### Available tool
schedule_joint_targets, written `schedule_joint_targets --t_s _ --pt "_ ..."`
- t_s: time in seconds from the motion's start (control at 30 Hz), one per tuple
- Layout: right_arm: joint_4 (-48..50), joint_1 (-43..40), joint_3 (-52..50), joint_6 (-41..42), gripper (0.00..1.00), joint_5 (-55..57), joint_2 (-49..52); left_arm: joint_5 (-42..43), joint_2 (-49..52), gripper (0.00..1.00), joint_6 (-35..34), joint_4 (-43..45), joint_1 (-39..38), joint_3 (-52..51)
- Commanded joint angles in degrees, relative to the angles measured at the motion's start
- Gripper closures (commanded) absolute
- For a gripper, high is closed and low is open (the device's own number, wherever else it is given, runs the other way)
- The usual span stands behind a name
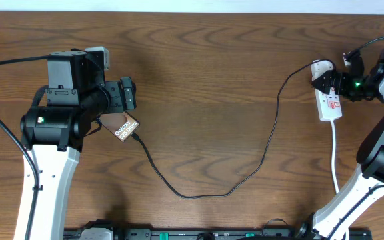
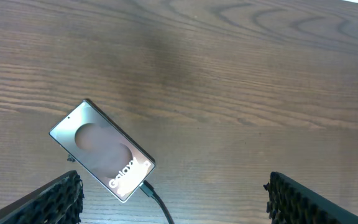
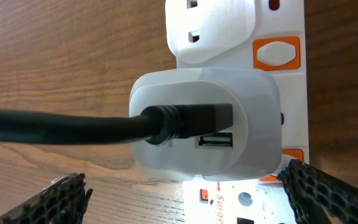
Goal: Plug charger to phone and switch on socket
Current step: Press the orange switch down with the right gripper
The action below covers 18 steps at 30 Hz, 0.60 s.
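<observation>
Left wrist view: the left gripper (image 2: 173,199) hangs with its two black ridged fingers (image 2: 55,202) spread wide at the bottom corners, holding nothing. Between and just beyond them, the phone (image 2: 101,151) lies flat and slanted on the wooden table (image 2: 247,74). White "Galaxy" lettering and a brownish oval show on its face. The black charger cable (image 2: 157,202) meets the phone's nearer short edge.

Right wrist view: the right gripper (image 3: 191,193) is also spread apart and empty, its fingers (image 3: 319,190) at the lower corners. Directly past them sits a white adapter (image 3: 204,158), seated in the white power strip (image 3: 291,25). The thick black end of the charger cable (image 3: 61,129) enters the adapter from the left. An orange switch (image 3: 277,53) shows on the strip beside the next outlet; whether it is on cannot be told.

Overhead view: the left gripper (image 1: 127,93) hovers at the table's left side, with the phone (image 1: 127,128) just beside it, partly under the arm. The charger cable (image 1: 232,190) sags from the phone in a long loop across the table (image 1: 205,80), then rises to the power strip (image 1: 330,103) at the far right. The right gripper (image 1: 332,83) hangs over the strip's far end. A white cord (image 1: 335,160) trails from the strip toward the near edge.
</observation>
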Motion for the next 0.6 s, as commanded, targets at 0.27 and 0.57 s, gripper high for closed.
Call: schedule_joint_targets --t_s 0.27,0.57 --pt "-0.3 4.9 -2.6 0.6 0.01 -11.1 2.2 0.3 -0.2 0.09 0.8 0.0 -0.1 0.2" --pt "-0.9 4.9 -2.6 1.0 0.01 -11.3 2.2 0.3 -0.2 0.09 0.8 0.0 -0.1 0.2"
